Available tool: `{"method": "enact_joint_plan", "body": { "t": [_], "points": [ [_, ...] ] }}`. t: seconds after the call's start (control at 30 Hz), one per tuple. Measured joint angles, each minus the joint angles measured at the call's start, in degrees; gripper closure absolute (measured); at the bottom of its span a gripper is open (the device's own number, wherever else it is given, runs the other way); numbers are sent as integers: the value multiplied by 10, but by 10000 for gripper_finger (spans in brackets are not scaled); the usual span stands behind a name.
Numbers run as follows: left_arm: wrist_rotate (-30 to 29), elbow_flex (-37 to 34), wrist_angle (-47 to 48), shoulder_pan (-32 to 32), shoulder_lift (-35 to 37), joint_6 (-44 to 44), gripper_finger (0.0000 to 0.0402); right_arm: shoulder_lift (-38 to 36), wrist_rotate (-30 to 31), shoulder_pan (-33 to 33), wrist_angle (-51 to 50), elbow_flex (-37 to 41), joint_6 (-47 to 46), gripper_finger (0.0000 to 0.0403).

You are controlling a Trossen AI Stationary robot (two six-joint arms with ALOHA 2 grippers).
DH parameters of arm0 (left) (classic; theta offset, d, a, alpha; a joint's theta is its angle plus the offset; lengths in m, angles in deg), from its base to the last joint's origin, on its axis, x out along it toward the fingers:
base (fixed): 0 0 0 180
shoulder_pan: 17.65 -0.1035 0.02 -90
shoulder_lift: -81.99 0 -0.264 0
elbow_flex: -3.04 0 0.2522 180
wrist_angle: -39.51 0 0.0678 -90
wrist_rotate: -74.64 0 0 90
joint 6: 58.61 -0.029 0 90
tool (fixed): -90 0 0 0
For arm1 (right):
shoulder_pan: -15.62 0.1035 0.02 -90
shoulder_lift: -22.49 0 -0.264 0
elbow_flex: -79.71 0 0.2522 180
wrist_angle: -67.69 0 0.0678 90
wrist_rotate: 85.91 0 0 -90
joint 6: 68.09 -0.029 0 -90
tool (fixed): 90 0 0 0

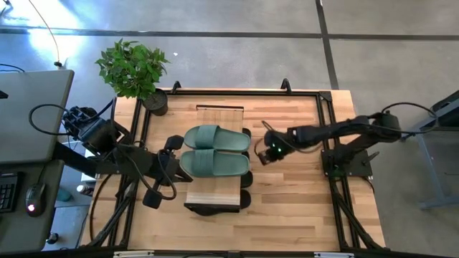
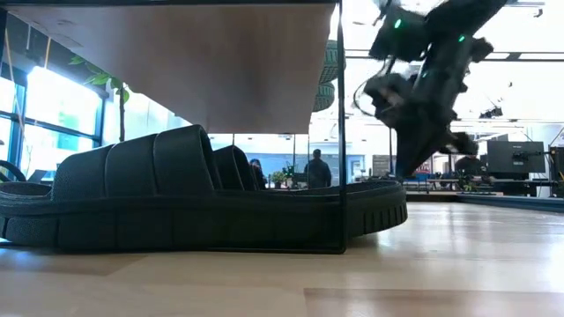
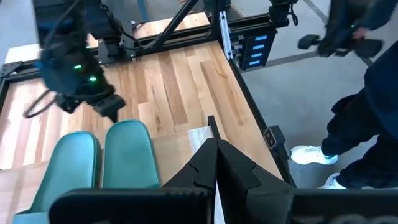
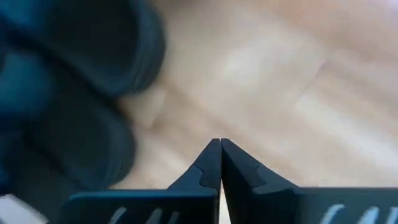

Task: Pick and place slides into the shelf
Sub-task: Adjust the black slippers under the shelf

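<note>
Two sage green slides point(image 1: 215, 150) lie side by side on the shelf's light wood top point(image 1: 219, 115); they also show in the left wrist view point(image 3: 127, 152). Black slides point(image 2: 176, 194) rest on their soles under the top, their heels peeping out at the shelf's right side point(image 1: 246, 197). My right gripper point(image 1: 264, 154) hangs shut just right of the shelf, tilted down, above the table and holding nothing point(image 4: 220, 146). My left gripper point(image 1: 174, 154) is shut at the shelf's left side, raised, with nothing between its fingers point(image 3: 216, 149).
A potted plant point(image 1: 154, 100) stands at the table's far left corner. Black frame rails point(image 1: 326, 107) run along the table's edges. A person point(image 3: 367, 124) stands on the floor beside the table. Bare wood point(image 1: 287, 208) lies right of the shelf.
</note>
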Motion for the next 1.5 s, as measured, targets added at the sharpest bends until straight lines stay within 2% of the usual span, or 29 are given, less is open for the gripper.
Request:
{"method": "enact_joint_plan", "body": {
  "t": [0.13, 0.3, 0.67, 0.87, 1.5],
  "points": [
    [0, 0, -1, 0, 0, -7, 402, -1, 27, 69, 48, 0, -80, 403],
    [0, 0, -1, 0, 0, -9, 402, 35, 55, 122, 96, 0, -140, 403],
    [2, 0, -1, 0, 0, -8, 402, 116, 87, 187, 215, 0, -221, 403],
    [2, 0, -1, 0, 0, -7, 402, 133, 118, 197, 238, 0, -240, 403],
    [2, 0, -1, 0, 0, -7, 402, 134, 119, 189, 268, 0, -229, 403]
  ]
}}
